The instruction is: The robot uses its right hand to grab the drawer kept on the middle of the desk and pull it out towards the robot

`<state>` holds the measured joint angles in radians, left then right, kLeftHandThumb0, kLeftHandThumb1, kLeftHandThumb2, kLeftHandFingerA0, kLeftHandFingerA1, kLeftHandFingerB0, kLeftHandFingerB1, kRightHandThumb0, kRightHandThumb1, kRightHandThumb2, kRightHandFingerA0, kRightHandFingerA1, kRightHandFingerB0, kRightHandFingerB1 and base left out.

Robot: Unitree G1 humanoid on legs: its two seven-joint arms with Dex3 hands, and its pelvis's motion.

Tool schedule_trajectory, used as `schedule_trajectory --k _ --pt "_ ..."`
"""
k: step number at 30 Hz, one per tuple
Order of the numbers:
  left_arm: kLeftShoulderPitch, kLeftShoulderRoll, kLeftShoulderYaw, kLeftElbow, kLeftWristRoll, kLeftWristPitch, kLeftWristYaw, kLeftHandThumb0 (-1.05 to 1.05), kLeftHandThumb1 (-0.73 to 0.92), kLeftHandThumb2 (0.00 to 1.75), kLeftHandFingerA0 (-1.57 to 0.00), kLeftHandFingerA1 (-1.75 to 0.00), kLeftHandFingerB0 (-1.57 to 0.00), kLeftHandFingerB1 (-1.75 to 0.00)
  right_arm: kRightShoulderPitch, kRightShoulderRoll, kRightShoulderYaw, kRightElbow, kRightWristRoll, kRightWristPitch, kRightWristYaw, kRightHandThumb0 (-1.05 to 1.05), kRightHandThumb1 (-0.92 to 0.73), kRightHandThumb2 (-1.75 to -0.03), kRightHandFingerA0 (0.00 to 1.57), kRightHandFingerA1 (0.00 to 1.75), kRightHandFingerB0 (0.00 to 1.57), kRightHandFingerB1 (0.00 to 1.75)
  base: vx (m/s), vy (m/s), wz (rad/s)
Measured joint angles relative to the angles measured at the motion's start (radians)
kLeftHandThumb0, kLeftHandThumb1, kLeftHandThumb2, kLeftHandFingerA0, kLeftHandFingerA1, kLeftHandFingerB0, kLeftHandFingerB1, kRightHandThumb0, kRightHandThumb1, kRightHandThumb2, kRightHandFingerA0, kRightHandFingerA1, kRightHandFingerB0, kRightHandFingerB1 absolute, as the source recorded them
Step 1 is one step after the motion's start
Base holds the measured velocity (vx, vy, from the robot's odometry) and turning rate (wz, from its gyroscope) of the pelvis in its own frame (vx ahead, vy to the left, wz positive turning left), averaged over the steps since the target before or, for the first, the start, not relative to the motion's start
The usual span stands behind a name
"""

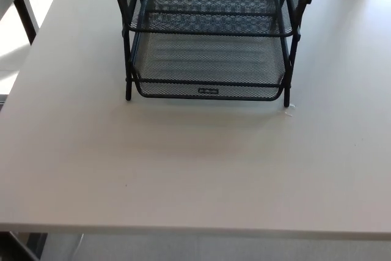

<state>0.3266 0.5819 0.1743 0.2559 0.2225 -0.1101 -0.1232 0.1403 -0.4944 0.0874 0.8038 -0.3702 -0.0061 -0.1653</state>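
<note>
A black wire-mesh desk organiser [211, 35] with stacked tray drawers stands at the middle back of the pale desk [183, 169]. Its lowest drawer [208, 90] has a front lip with a small label, facing me. An upper drawer [211, 4] sits above it in the black frame. Neither of my hands shows in the head view, and nothing touches the drawers.
The desk's front edge [195, 231] runs across the bottom of the picture, with floor below it. At the far left stands another white table with a dark leg [25, 16]. A tiny white scrap [291, 107] lies by the organiser's right front foot.
</note>
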Motion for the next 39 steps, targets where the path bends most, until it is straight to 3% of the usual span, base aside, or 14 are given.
schedule_trajectory --k 1,10,15,16,17,18,24,27,29,30,33,34,38,39 --pt "0.007 0.018 0.004 -0.028 0.001 -0.003 -0.005 -0.32 0.59 0.57 -0.79 -0.82 -0.75 -0.53 -0.001 -0.011 0.005 -0.005 -0.008 -0.002 -0.010 -0.71 -0.56 -0.89 0.68 0.82 0.15 0.47 0.00 0.000 0.00" --pt "0.094 0.181 0.026 -0.275 0.020 -0.048 -0.070 -0.32 0.59 0.58 -0.78 -0.80 -0.74 -0.52 0.012 -0.113 -0.017 -0.043 -0.059 -0.027 -0.129 -0.74 -0.55 -0.90 0.83 0.94 0.19 0.48 0.00 0.000 0.00" --pt "0.114 0.208 0.029 -0.302 0.033 -0.069 -0.094 -0.32 0.59 0.57 -0.79 -0.82 -0.74 -0.52 0.037 -0.182 -0.066 -0.050 -0.064 -0.026 -0.170 -0.72 -0.70 -0.61 0.80 0.75 0.24 0.37 0.00 0.000 0.00" --pt "0.115 0.208 0.030 -0.303 0.034 -0.072 -0.098 -0.33 0.59 0.58 -0.78 -0.82 -0.74 -0.52 0.043 -0.189 -0.076 -0.053 -0.064 -0.023 -0.172 -0.74 -0.56 -0.92 0.76 0.77 0.15 0.47 0.00 0.000 0.00" --pt "0.115 0.208 0.030 -0.304 0.036 -0.076 -0.101 -0.32 0.59 0.57 -0.79 -0.84 -0.75 -0.53 0.049 -0.196 -0.088 -0.055 -0.063 -0.020 -0.174 -0.71 -0.69 -0.61 0.80 0.73 0.23 0.37 0.00 0.000 0.00" --pt "0.115 0.208 0.031 -0.305 0.037 -0.076 -0.103 -0.32 0.58 0.57 -0.80 -0.83 -0.75 -0.53 0.054 -0.201 -0.099 -0.057 -0.061 -0.018 -0.174 -0.72 -0.54 -0.90 0.75 0.75 0.17 0.48 0.00 0.000 0.00" --pt "0.122 0.207 0.039 -0.314 0.040 -0.080 -0.116 -0.32 0.59 0.57 -0.79 -0.80 -0.74 -0.53 0.070 -0.253 -0.172 -0.057 -0.041 0.005 -0.155 -0.71 -0.68 -0.61 0.77 0.69 0.25 0.35 0.00 0.000 0.00" --pt "0.125 0.206 0.042 -0.315 0.044 -0.083 -0.118 -0.31 0.59 0.58 -0.79 -0.78 -0.74 -0.52 0.067 -0.260 -0.182 -0.050 -0.037 0.032 -0.150 -0.73 -0.53 -0.90 0.75 0.74 0.20 0.47 0.00 0.000 0.00" --pt "0.126 0.205 0.044 -0.315 0.046 -0.086 -0.120 -0.32 0.59 0.58 -0.78 -0.79 -0.74 -0.52 0.070 -0.263 -0.190 -0.054 -0.033 0.046 -0.144 -0.73 -0.69 -0.61 0.69 0.69 0.25 0.37 0.00 0.000 0.00" --pt "0.127 0.205 0.045 -0.315 0.046 -0.087 -0.121 -0.31 0.59 0.57 -0.79 -0.81 -0.74 -0.52 0.073 -0.267 -0.198 -0.059 -0.031 0.052 -0.140 -0.79 -0.57 -0.92 0.68 0.73 0.21 0.48 0.00 0.000 0.00" --pt "0.131 0.202 0.051 -0.321 0.047 -0.089 -0.123 -0.32 0.59 0.58 -0.78 -0.82 -0.74 -0.54 0.073 -0.289 -0.227 -0.057 -0.018 0.064 -0.127 -0.70 -0.68 -0.61 0.54 0.63 0.23 0.34 0.00 0.000 0.00" --pt "0.131 0.202 0.051 -0.322 0.047 -0.089 -0.124 -0.32 0.60 0.58 -0.77 -0.79 -0.74 -0.53 0.071 -0.295 -0.238 -0.056 -0.013 0.065 -0.122 -0.76 -0.58 -0.93 0.45 0.68 0.15 0.46 0.00 0.000 0.00" --pt "0.130 0.201 0.053 -0.322 0.047 -0.089 -0.129 -0.31 0.59 0.58 -0.78 -0.80 -0.73 -0.52 0.064 -0.342 -0.309 -0.074 0.001 0.068 -0.121 -0.70 -0.67 -0.60 0.63 0.79 0.21 0.40 0.00 0.000 0.00" --pt "0.130 0.201 0.053 -0.322 0.047 -0.089 -0.131 -0.32 0.60 0.58 -0.77 -0.80 -0.73 -0.53 0.065 -0.350 -0.322 -0.085 0.003 0.069 -0.123 -0.72 -0.54 -0.90 0.65 0.87 0.15 0.49 0.00 0.000 0.00"
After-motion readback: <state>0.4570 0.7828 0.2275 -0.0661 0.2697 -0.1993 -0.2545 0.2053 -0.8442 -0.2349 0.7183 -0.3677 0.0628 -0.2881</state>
